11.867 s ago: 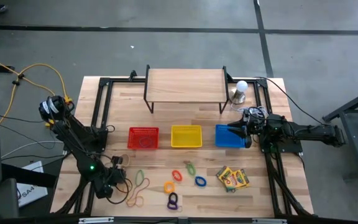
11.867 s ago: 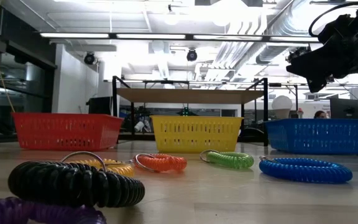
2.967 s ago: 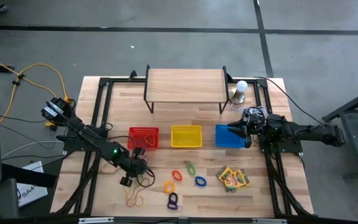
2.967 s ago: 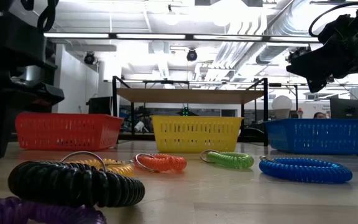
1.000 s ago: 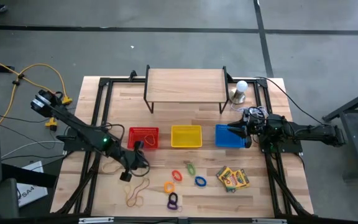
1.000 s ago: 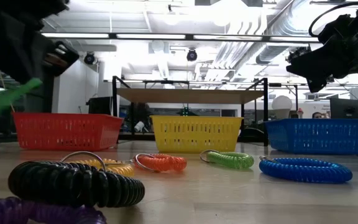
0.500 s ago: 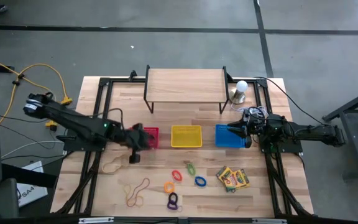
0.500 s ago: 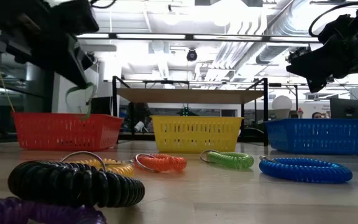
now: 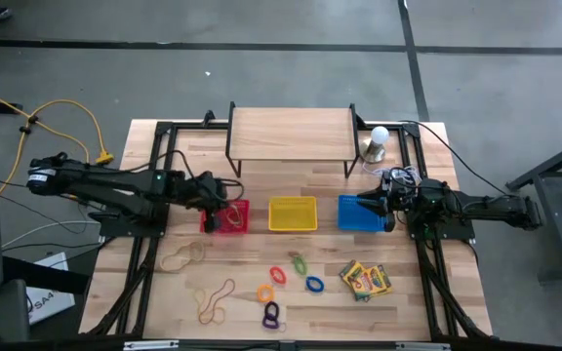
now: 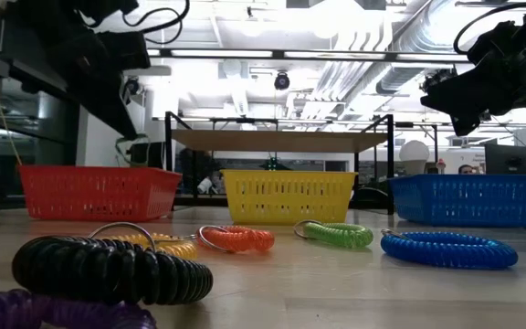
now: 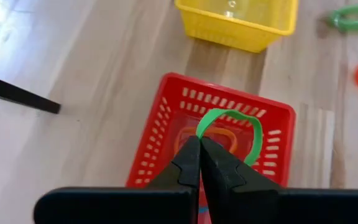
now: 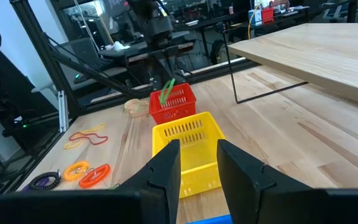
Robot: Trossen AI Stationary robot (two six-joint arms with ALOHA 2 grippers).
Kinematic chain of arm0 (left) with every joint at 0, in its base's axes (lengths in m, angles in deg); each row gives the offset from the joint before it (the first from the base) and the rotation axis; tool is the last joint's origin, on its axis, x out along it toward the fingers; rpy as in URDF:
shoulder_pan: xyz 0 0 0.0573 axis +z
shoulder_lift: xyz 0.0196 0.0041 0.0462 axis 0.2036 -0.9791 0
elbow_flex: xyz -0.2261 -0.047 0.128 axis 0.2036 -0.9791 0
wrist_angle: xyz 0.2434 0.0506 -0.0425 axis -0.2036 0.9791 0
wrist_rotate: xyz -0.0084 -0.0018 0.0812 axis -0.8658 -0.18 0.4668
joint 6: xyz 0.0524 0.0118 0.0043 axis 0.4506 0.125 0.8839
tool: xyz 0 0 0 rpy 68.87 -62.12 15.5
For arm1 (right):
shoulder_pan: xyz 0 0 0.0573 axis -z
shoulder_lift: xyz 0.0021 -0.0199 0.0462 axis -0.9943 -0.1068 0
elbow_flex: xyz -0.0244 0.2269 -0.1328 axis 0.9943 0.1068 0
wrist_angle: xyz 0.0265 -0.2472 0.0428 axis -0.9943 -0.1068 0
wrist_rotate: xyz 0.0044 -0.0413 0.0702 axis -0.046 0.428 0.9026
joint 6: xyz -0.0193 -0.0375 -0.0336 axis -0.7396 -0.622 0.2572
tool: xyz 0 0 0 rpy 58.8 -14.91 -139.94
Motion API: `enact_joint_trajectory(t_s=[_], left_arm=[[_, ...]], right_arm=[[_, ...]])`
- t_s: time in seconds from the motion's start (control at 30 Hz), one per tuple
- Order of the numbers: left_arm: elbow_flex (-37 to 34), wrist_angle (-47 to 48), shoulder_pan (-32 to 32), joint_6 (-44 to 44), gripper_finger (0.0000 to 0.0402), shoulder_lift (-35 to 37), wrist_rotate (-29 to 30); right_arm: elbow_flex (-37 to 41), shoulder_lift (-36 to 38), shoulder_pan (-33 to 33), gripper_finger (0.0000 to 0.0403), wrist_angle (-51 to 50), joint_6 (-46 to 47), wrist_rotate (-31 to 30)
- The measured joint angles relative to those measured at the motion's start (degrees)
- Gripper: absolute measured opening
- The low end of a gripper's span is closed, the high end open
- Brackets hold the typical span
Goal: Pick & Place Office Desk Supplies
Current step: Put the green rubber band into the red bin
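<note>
Placing step: left gripper [image 11: 199, 144], fingers pressed together pinching a green rubber band [image 11: 229, 127], hangs over the red basket [image 11: 166, 106]; next move likely calls for spreading to drop it inside

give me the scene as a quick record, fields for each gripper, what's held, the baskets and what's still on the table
left gripper: shut on green rubber band, above the red basket
right gripper: empty, waiting over the blue basket
baskets: red, yellow basket, blue, in a row
red basket contents: an orange band is visible inside
loose on table: tan rubber bands, coil rings, crayon boxes
</note>
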Motion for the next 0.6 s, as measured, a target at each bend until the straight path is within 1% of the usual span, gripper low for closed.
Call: enact_joint_trajectory(t_s=[0.27, 0.37, 0.6], left_arm=[[0.00, 1.20, -0.23, 0.64, 0.0000, -0.56, -0.02], [0.00, 2.78, -1.09, 0.16, 0.0000, -2.36, -0.06], [0.00, 3.15, -2.96, -0.02, 0.0000, -7.93, -0.43]], right_arm=[[-0.01, 0.00, 0.00, 0.0094, 0.01, 0.00, 0.00], [0.00, 0.01, 0.02, 0.0094, 0.01, 0.00, 0.01], [-0.02, 0.02, 0.02, 0.0094, 0.02, 0.00, 0.00]])
